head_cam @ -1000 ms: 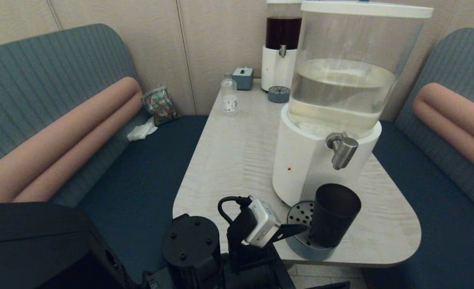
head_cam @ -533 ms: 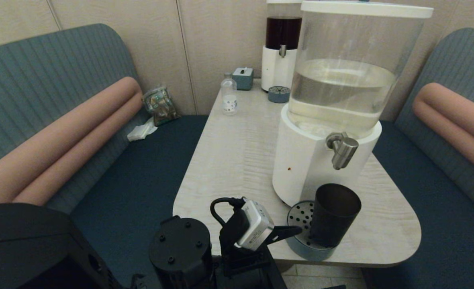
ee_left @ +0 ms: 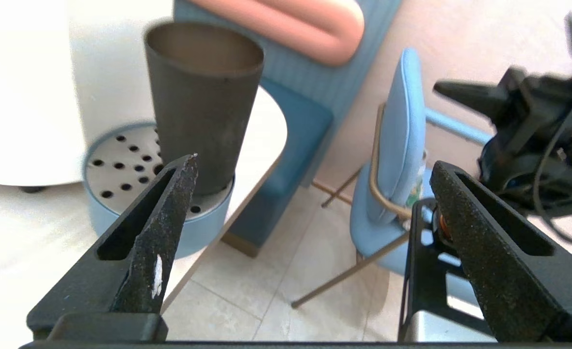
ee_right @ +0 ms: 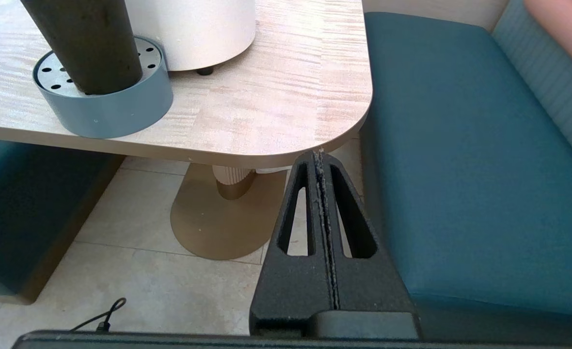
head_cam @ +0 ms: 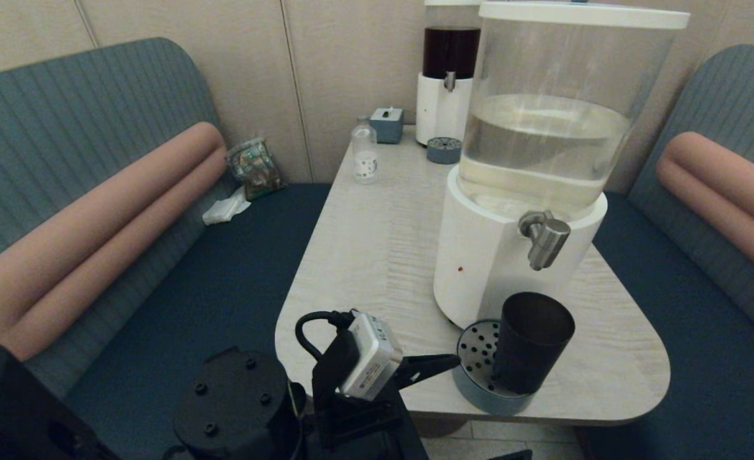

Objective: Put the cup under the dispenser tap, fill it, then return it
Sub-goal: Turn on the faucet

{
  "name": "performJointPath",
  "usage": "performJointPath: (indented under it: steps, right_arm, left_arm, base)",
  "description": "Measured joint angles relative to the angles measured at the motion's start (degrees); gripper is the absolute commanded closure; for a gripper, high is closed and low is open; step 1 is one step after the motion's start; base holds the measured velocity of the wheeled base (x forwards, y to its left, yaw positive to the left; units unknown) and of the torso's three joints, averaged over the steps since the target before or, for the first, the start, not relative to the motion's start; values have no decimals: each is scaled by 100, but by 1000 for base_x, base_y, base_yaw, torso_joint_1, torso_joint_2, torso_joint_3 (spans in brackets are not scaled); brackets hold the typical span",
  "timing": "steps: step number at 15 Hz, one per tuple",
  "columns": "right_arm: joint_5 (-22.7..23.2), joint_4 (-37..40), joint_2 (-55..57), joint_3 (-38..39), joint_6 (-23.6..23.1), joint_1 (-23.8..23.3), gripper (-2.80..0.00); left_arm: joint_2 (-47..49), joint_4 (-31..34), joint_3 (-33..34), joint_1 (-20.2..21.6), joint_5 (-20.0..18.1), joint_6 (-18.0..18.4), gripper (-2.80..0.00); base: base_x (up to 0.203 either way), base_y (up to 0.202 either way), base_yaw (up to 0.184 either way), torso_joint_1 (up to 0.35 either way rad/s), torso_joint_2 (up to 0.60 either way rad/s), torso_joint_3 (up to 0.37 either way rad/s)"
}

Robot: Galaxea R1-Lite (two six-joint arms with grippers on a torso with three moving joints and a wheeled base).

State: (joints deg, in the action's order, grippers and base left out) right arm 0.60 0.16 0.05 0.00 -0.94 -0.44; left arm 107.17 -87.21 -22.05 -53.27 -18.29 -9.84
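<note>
While one cup stands on the perforated drip tray below the dispenser tap, the left gripper hangs released just beside it (two dispensers in all); the right gripper is clenched in front of the table's edge, unseen from the head

This looks like a café or restaurant booth. Teal padded benches with ribbed backs and salmon-pink bolster cushions flank a pale wood-grain table on a brass pedestal base, set against a beige panelled wall. On the table stand two self-serve drink dispensers, each with a perforated drip tray, beside a small tissue box. A light-blue dining chair stands on the tiled floor.
</note>
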Motion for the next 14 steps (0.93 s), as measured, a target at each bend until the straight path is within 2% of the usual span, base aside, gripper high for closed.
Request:
performJointPath:
  steps: [4,10,11,14]
  right_arm:
    - [2,2,0,0,0,0,0]
    - [0,3,0,0,1,0,0]
    - [0,2,0,0,0,0,0]
    - [2,2,0,0,0,0,0]
  left_arm:
    - [-537,4,291,0,300,-127,-280]
    - [-1560,0,801,67,1019,-408,-280]
    - [-1718,3,881,77,1166,-451,0]
    - [-2170,2,1064,112,1414,-560,0]
  base:
    - [0,0,0,0,0,0]
    - [0,0,0,0,0,0]
    - [0,0,0,0,0,0]
    - [0,0,0,0,0,0]
